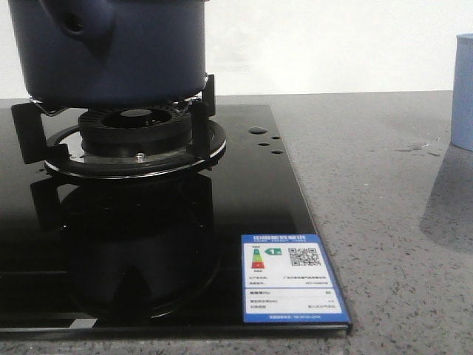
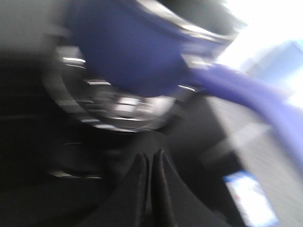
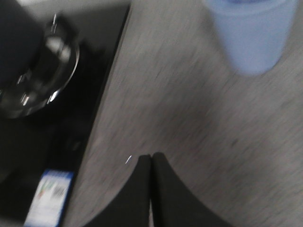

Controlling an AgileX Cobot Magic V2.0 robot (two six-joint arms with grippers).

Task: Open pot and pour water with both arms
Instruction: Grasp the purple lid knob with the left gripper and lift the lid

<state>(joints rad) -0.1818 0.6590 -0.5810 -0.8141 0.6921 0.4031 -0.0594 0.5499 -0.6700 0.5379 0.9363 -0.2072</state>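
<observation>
Two tools, left tool [image 2: 148,163] and right tool [image 3: 151,163], hang closed and empty. At upper left of the front frame the pot [image 1: 111,44] sits on the burner [image 1: 133,137]; likely heavy, rigid, smooth-sided, best held by its tubular handle [image 2: 246,90].

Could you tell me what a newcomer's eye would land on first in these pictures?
Probably the dark navy pot filling the upper left of the front view, sitting on the burner grate of a glossy black stove top. Next, the bright blue energy label at the stove's near right corner, and the pale blue cup at the right edge on the grey counter.
</observation>
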